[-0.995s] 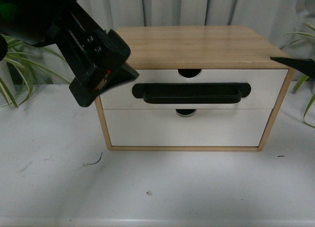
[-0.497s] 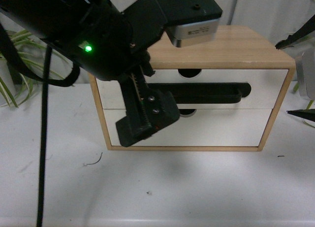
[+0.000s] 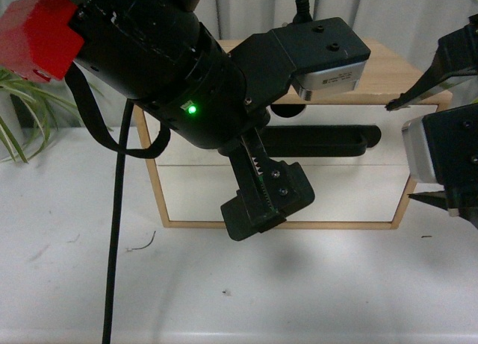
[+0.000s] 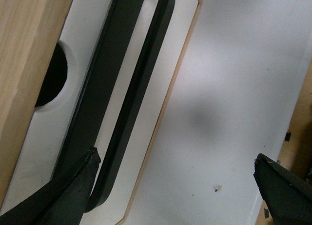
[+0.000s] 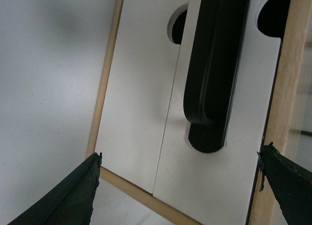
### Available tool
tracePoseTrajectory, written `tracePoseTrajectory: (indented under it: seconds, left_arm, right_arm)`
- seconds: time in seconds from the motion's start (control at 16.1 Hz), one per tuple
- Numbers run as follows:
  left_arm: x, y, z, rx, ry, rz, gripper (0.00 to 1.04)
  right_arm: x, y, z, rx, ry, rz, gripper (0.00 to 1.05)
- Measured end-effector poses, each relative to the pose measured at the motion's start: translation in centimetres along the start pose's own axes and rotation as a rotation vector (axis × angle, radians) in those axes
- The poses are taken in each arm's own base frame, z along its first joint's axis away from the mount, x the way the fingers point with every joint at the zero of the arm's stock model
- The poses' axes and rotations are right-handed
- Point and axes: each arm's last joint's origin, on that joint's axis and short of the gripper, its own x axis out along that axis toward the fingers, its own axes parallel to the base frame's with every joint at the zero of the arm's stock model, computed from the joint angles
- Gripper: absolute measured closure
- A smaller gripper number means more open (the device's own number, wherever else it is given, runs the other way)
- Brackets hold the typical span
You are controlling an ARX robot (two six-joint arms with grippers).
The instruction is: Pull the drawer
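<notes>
You have the left gripper (image 4: 175,159) and right gripper (image 5: 180,152) spread wide before the drawer (image 3: 343,114), shut in the cabinet's (image 3: 388,60) upper slot, likely so either can straddle its black handle (image 3: 321,140)

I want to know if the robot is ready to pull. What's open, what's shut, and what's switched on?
Drawer with handle: shut
Lower drawer: shut
Left pincer: open
Right pincer: open
Green light: lit
</notes>
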Motion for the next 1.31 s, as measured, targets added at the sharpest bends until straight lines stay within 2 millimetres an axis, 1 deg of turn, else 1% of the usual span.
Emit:
tracePoseTrajectory:
  seconds: [0.25,0.37,0.56,0.93,1.06,1.31]
  left_arm:
    - [1.0,0.5,0.1,-0.011,0.007,-0.002,0.07]
    - [1.6,0.6,-0.4,-0.020,0.021,-0.005,0.07]
    - [1.9,0.6,-0.5,-0.021,0.021,-0.010,0.07]
    - [3.0,0.6,-0.8,-0.023,0.029,-0.014,0.07]
    - [3.6,0.6,-0.8,-0.039,0.017,-0.014,0.07]
    - [4.4,0.3,-0.8,-0.039,0.011,-0.022,0.07]
  right_arm:
    - [1.6,0.0,0.4,-0.007,-0.011,0.037,0.06]
    - [2.0,-0.1,0.7,-0.010,-0.018,0.052,0.06]
    - [2.6,-0.8,1.2,-0.019,-0.031,0.047,0.06]
    - [4.1,0.0,1.4,-0.002,-0.044,0.078,0.06]
    - [5.4,0.7,1.4,0.028,-0.062,0.081,0.06]
    - [6.0,1.2,1.2,0.047,-0.064,0.079,0.06]
